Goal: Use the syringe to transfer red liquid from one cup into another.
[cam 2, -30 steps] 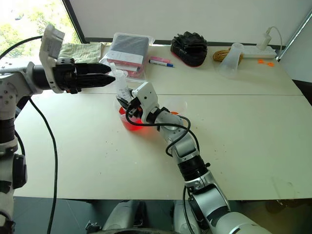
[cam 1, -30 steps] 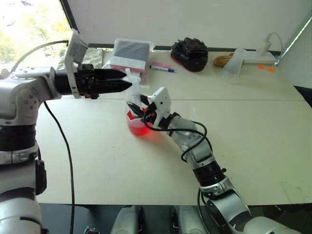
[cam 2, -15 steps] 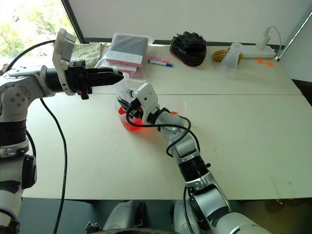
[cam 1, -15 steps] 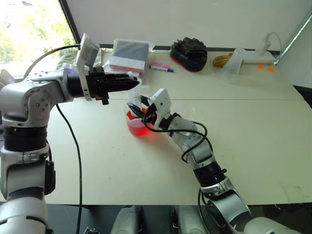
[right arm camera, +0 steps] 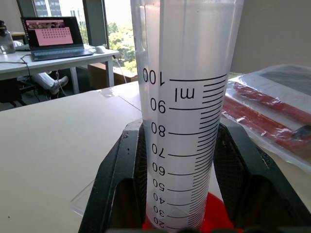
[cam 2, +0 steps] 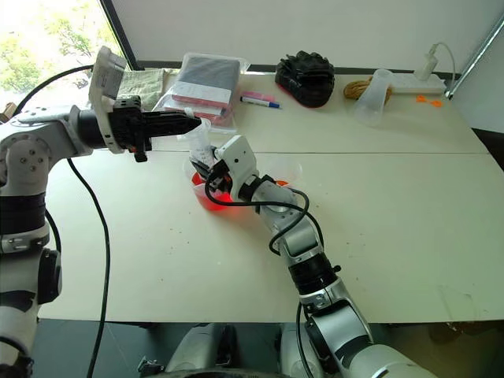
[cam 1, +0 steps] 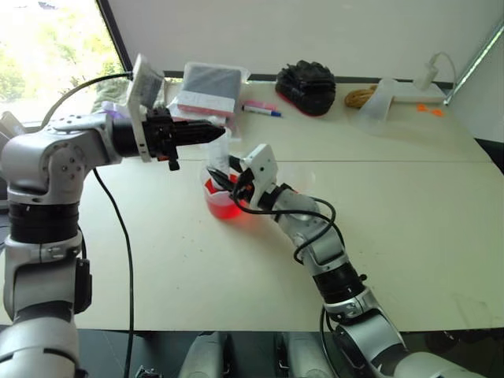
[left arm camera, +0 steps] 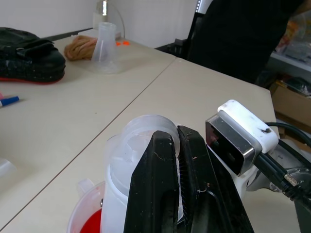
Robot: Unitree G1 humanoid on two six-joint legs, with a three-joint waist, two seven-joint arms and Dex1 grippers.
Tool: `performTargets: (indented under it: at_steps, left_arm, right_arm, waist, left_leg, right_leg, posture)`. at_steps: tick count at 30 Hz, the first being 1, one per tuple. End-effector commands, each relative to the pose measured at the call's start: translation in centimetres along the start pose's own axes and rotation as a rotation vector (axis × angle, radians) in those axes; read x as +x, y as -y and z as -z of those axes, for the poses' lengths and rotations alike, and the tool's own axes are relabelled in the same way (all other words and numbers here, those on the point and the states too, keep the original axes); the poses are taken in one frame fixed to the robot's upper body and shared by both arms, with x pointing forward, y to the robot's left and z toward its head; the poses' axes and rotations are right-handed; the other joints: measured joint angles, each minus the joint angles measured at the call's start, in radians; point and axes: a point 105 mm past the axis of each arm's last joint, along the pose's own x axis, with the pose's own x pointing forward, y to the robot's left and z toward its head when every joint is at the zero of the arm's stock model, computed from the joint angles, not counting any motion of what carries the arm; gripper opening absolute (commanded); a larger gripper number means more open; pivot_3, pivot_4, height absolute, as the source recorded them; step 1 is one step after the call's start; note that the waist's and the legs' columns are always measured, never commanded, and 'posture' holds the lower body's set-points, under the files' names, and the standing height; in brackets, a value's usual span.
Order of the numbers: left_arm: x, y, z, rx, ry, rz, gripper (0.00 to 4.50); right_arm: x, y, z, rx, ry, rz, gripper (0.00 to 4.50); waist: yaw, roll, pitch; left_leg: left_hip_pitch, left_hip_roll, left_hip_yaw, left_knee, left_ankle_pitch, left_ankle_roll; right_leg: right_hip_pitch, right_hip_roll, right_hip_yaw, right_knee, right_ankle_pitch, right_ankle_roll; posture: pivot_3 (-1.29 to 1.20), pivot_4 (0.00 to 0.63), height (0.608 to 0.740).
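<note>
The syringe (right arm camera: 189, 121), clear with a printed scale, stands upright with its tip down in the wide beaker (cam 1: 223, 203), the one cup. Red liquid (left arm camera: 90, 223) lies in the beaker's bottom. My right gripper (cam 1: 229, 180) is shut on the syringe's barrel, one finger (right arm camera: 121, 179) on each side. My left gripper (cam 1: 218, 134) reaches in level from the left and is shut on the plunger's top, which sits between its black fingers (left arm camera: 163, 184). The smaller cup (cam 2: 293, 168), another, shows faintly just right of the beaker, partly behind my right forearm.
Along the table's far edge lie a bagged flat pack (cam 1: 211, 85), a marker pen (cam 1: 262, 110), a black pouch (cam 1: 307, 85), a coil of cord (cam 1: 361, 97), a clear cup (cam 1: 378, 101) and a power strip (cam 1: 417, 90). A seam (cam 1: 378, 161) crosses the table.
My left gripper, open a second ago, has shut on the plunger's top. The right gripper, syringe and beaker have stayed in place.
</note>
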Motion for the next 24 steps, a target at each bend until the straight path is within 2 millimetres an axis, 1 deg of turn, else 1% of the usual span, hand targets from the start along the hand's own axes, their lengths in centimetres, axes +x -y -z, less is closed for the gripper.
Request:
performTargets:
  at_steps: [1,9,16,24]
  left_arm:
    - [-0.3,0.5,-2.7,0.077,0.063,0.005,0.02]
    - [-0.4,0.1,-4.1,0.092,0.096,-0.003,0.02]
    - [-0.5,-0.2,-4.3,0.09,0.098,-0.004,0.02]
    - [-0.4,-0.4,-4.8,0.097,0.104,-0.002,0.02]
  right_arm:
    - [0.0,-0.5,-0.1,0.005,-0.002,-0.018,1.34]
    - [-0.1,-0.7,1.1,0.042,-0.06,-0.005,1.34]
    - [-0.4,-0.3,1.7,0.069,-0.086,0.029,1.34]
    - [-0.7,-0.5,2.2,0.08,-0.1,0.034,1.34]
  waist:
    - [0.0,0.0,0.0]
    - [-0.001,0.0,0.0]
    - [-0.001,0.0,0.0]
    - [-0.001,0.0,0.0]
  left_leg:
    - [0.0,0.0,0.0,0.0,0.0,0.0]
    - [0.0,0.0,0.0,0.0,0.0,0.0]
    - [0.0,0.0,0.0,0.0,0.0,0.0]
    - [0.0,0.0,0.0,0.0,0.0,0.0]
  right_leg:
    - [0.0,0.0,0.0,0.0,0.0,0.0]
    - [0.0,0.0,0.0,0.0,0.0,0.0]
    - [0.0,0.0,0.0,0.0,0.0,0.0]
    - [0.0,0.0,0.0,0.0,0.0,0.0]
  posture:
    - [0.0,0.15,0.74]
    - [0.0,0.15,0.74]
    - [0.0,0.15,0.74]
    - [0.0,0.15,0.74]
